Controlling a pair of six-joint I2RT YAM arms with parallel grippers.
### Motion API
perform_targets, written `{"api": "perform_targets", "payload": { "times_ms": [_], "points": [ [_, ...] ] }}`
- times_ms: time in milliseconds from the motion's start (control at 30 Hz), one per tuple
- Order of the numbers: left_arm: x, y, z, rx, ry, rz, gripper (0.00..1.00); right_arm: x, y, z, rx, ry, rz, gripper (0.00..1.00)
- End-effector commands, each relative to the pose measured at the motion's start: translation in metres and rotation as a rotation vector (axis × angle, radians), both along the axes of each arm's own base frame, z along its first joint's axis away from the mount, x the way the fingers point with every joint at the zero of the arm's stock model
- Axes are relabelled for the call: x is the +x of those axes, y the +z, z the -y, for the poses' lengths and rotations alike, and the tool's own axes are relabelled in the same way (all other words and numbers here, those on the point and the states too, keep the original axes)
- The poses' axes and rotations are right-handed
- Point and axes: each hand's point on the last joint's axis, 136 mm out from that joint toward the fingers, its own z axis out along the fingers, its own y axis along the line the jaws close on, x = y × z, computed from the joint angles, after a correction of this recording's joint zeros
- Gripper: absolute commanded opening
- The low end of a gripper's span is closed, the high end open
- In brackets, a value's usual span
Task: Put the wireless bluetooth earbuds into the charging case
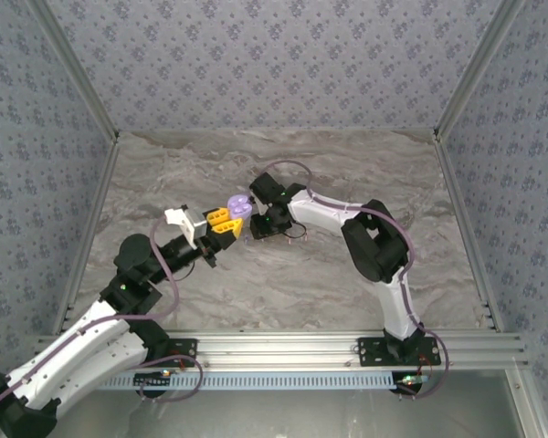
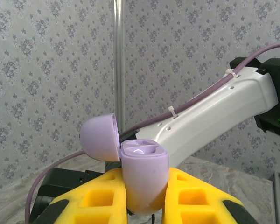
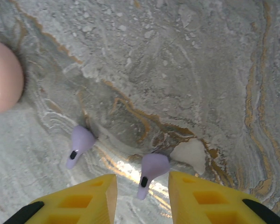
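The charging case (image 2: 144,172) is clamped upright between the fingers of the left gripper (image 2: 147,198) and held clear of the table (image 3: 186,56). Its lid (image 2: 99,138) is swung open to the left of the fingers, and 2 wells that look empty are exposed on top.

The right gripper (image 3: 142,196) is held low over the table with its jaws apart. 1 lilac earbud (image 3: 151,168) is straddled by the fingertips: its stem points back into the gap, its head lies just beyond the tips, and it sits nearer the right finger. No pinch on it can be seen. A 2nd lilac earbud (image 3: 79,143) lies just ahead of and outside the left finger. A pale patch of the table's pattern lies just beside the straddled earbud, ahead of the right finger. A pink round case (image 3: 2,84) is seen well off to the left.

Because the earbud is off-centre, it could be reached by the right finger first and be pushed or spun. Being small, rounded and glossy, it could be squeezed out of the closing jaws. If only the stem is gripped, the earbud could pivot and arrive misaligned at its well.

The table is patterned like grey marble with brown veins, and a patch of glare lies near the fingertips. It is enclosed by walls (image 1: 274,55) of grey-blue floral paper, with metal posts (image 2: 117,56) at the corners.
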Motion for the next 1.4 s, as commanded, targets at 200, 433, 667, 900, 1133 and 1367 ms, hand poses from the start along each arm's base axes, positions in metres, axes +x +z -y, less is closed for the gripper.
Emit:
{"api": "perform_targets", "payload": {
  "times_ms": [200, 433, 667, 900, 1133, 1367],
  "points": [
    [0.001, 0.003, -0.002, -0.005, 0.015, 0.021, 0.00, -0.001, -0.018, 0.004, -0.099, 0.022, -0.012, 0.36],
    [0.002, 0.002, -0.001, 0.000, 0.018, 0.017, 0.00, -0.001, -0.030, 0.001, -0.121, 0.037, -0.020, 0.35],
    [0.003, 0.001, 0.001, 0.003, 0.016, 0.011, 0.00, -0.002, -0.039, -0.002, -0.121, 0.042, -0.035, 0.28],
    [0.005, -0.001, 0.002, 0.010, 0.017, 0.003, 0.00, 0.000, -0.015, -0.002, -0.057, 0.033, 0.002, 0.24],
    [0.011, -0.009, 0.007, 0.006, 0.015, -0.026, 0.00, 0.012, 0.055, 0.032, 0.062, -0.064, 0.140, 0.24],
    [0.028, -0.023, 0.024, 0.019, 0.002, -0.063, 0.00, 0.011, 0.155, 0.091, 0.237, -0.191, 0.328, 0.24]
  ]
}}
